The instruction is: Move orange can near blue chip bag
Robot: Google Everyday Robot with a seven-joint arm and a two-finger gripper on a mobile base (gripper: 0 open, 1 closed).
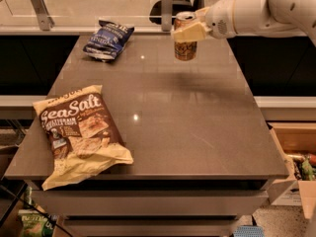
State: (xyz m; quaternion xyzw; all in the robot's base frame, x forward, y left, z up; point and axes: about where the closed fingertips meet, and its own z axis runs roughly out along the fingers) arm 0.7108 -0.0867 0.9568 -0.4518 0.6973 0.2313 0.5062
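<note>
The orange can is upright, held just above the far part of the grey table. My gripper reaches in from the right and is shut on the can's upper half, with a cream finger across its front. The blue chip bag lies at the table's far left corner, a little more than a can's height to the left of the can.
A large brown and cream "Sea Salt" bag lies at the table's front left. A metal rail with posts runs behind the table. An open cardboard box with items stands on the floor at right.
</note>
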